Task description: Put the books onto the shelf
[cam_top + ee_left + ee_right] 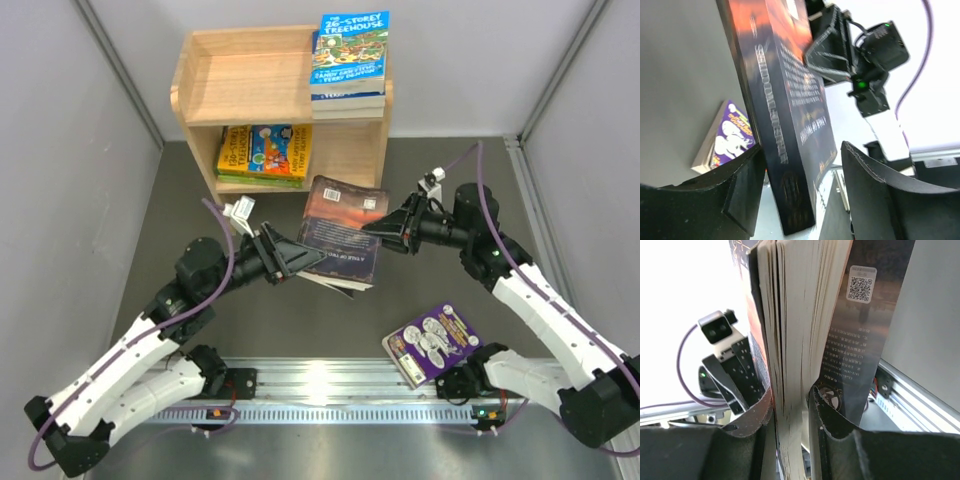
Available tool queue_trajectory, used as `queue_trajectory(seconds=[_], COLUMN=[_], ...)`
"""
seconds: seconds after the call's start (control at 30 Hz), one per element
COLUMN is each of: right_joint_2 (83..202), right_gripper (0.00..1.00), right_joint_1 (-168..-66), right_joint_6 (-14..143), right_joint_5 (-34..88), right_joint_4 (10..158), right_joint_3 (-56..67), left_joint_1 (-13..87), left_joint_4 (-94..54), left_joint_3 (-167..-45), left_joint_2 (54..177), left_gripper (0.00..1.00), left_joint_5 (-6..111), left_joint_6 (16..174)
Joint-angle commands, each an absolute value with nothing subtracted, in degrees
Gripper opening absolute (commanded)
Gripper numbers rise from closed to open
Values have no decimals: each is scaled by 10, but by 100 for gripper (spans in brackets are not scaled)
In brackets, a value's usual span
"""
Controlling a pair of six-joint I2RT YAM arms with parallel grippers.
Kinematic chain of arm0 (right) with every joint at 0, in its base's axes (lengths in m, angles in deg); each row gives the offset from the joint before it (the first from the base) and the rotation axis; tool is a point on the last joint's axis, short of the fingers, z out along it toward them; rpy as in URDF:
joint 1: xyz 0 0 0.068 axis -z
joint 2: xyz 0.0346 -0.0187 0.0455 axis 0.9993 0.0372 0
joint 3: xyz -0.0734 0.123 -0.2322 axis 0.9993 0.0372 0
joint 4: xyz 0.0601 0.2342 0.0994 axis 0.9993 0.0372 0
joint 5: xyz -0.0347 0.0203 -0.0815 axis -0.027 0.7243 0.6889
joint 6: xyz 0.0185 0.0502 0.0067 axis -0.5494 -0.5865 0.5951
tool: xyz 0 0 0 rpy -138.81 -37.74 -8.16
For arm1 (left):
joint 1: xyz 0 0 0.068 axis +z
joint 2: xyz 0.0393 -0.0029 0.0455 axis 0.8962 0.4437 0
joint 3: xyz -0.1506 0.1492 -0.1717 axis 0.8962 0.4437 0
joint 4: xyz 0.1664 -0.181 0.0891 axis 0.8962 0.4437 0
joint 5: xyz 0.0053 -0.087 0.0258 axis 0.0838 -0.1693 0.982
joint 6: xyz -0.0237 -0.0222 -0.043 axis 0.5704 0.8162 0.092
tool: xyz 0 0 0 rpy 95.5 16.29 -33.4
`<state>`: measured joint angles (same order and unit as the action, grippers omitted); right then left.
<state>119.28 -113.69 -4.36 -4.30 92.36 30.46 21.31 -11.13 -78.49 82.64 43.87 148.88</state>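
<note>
The dark brown book (340, 235) is held off the table at frame centre, just below the shelf (182, 95). The right gripper (388, 232) is clamped on its page block. The left gripper (300, 260) straddles the spine with its jaws apart, one finger clear of the cover.

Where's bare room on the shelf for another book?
Shelf top tier: bare left of the blue-covered stack. Lower tier: bare right of the yellow-green stack. Crowded in front, where left gripper and right gripper flank the dark book.
</note>
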Motion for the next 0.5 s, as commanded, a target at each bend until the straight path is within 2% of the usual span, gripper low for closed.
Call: queue_trajectory(seconds=[0.0,0.13,0.23,0.37,0.43,0.47], right_joint_2=[1204,1216,1220,1214,1209,1207], right_gripper=[0,0,0,0,1,7], right_joint_1=[-1134,-1134,-1134,-1135,-1135,-1136], right_joint_6=[-54,-50,-54,-60,-60,-60], right_joint_5=[-21,-32,-38,-48,-57,-61], right_joint_4=[815,811,796,779,776,775], right_joint_3=[246,235,241,248,251,251], left_joint_1=[209,209,209,209,209,209], left_joint_4=[-147,-173,-192,-171,-160,-158], left_joint_3=[-783,-778,-787,-807,-824,-831], left_joint_2=[794,830,855,869,877,879], left_gripper=[65,58,41,0,0,0], left_joint_5=[433,415,419,448,446,442], left_joint_6=[1515,1526,1522,1506,1496,1492])
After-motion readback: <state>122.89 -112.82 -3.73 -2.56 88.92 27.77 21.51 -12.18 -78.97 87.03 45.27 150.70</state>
